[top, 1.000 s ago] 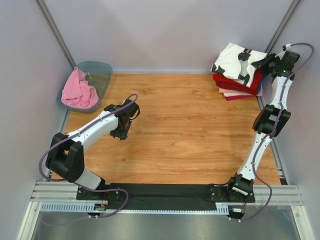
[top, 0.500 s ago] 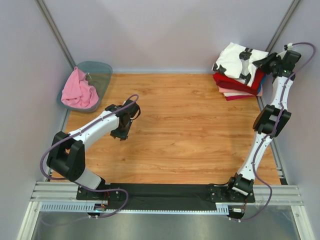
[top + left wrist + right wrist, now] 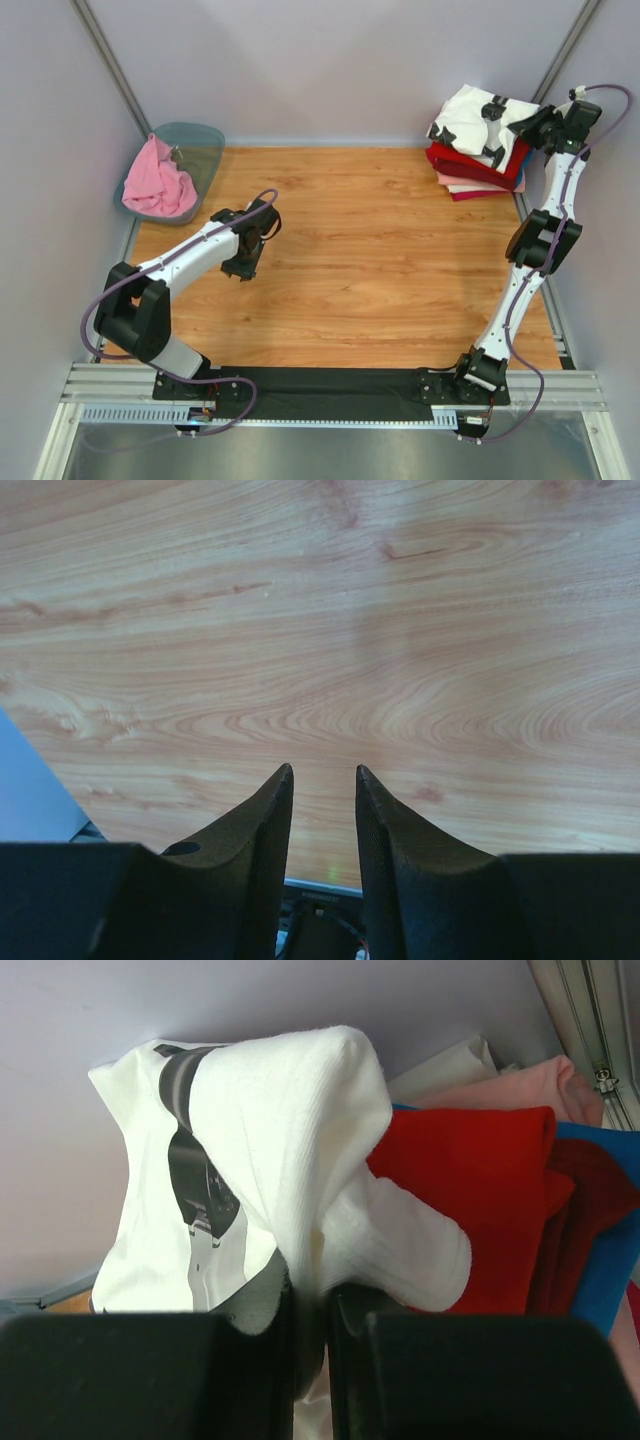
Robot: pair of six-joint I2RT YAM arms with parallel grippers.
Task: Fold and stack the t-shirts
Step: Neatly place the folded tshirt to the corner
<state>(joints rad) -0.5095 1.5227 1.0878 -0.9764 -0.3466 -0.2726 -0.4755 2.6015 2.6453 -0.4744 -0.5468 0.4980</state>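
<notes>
The white shirt (image 3: 468, 115) lies rumpled on top of the stack (image 3: 475, 166), with red, peach and blue shirts folded under it. My right hand (image 3: 310, 1305) is pinched nearly shut on a raised fold at the shirt's right edge; I judge I hold it so I can pull it square over the pile. The pink shirt (image 3: 158, 182) is far left of the stack, heaped in the tub (image 3: 203, 140), not yet folded. My left hand (image 3: 322, 790) hovers well left of the stack, low over the desk (image 3: 390, 250), fingers partly apart and holding nothing, out of the way. The desk is wood-grained, and pale walls (image 3: 330, 60) close in behind the stack.
</notes>
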